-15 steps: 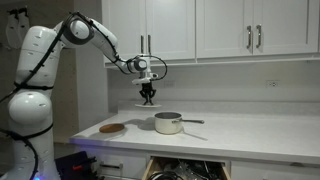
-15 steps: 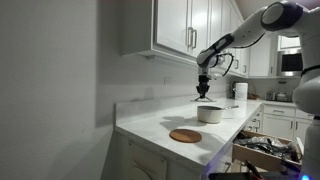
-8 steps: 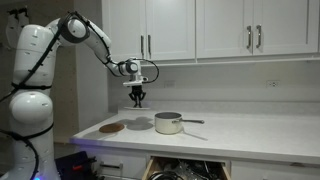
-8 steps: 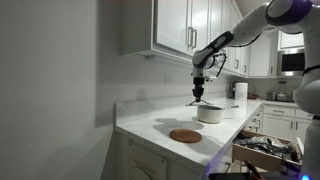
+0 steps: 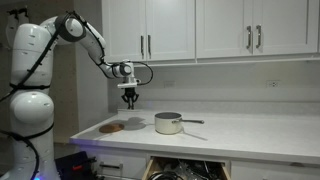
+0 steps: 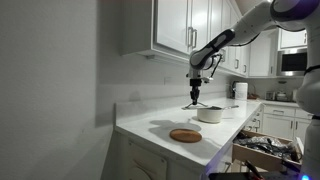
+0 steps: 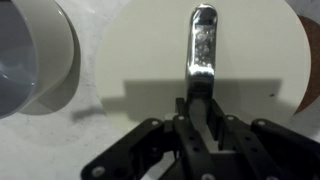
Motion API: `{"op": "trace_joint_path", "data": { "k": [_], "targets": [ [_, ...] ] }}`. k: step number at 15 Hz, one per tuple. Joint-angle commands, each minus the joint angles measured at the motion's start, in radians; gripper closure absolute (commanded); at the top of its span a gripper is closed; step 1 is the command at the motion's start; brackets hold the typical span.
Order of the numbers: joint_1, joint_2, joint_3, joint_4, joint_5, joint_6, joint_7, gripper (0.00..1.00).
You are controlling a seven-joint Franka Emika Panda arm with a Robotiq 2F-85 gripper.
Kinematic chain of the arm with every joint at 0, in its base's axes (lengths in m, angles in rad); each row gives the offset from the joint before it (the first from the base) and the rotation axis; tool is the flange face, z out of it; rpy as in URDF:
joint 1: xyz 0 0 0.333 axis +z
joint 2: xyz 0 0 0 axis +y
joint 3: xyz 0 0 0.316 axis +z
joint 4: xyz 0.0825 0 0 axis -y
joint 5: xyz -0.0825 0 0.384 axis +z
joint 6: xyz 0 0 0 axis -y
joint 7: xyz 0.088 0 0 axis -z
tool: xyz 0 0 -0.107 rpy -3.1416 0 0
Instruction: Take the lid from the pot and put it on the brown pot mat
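My gripper (image 5: 130, 97) is shut on the lid's metal knob (image 7: 202, 45) and holds the lid up in the air. In the wrist view the pale round lid (image 7: 140, 50) fills most of the frame below the jaws (image 7: 200, 100). In both exterior views the lid is only a small shape under the fingers (image 6: 195, 101). The cream pot (image 5: 168, 123) stands uncovered on the counter, handle pointing away from the arm; it also shows in the other exterior view (image 6: 210, 113) and at the wrist view's left edge (image 7: 30, 60). The brown pot mat (image 5: 112, 127) (image 6: 185, 135) lies flat beside the pot. The gripper hangs between pot and mat.
The white counter (image 5: 240, 135) runs under white wall cabinets (image 5: 200, 28). An open drawer (image 5: 185, 170) with utensils sticks out below the counter's front edge. A wall stands behind the counter.
The gripper has carried the lid sideways from beside the pot towards the mat and lowered a little. The pot and mat have not moved.
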Motion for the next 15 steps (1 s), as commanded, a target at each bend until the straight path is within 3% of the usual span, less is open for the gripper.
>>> {"op": "trace_joint_path", "data": {
  "k": [1, 9, 15],
  "targets": [
    [0.016, -0.058, 0.019, -0.049, 0.025, 0.034, -0.061, 0.94],
    [0.065, -0.129, 0.073, -0.146, 0.132, 0.034, -0.173, 0.94],
    [0.107, -0.281, 0.065, -0.33, 0.303, 0.08, -0.268, 0.94]
  ]
}}
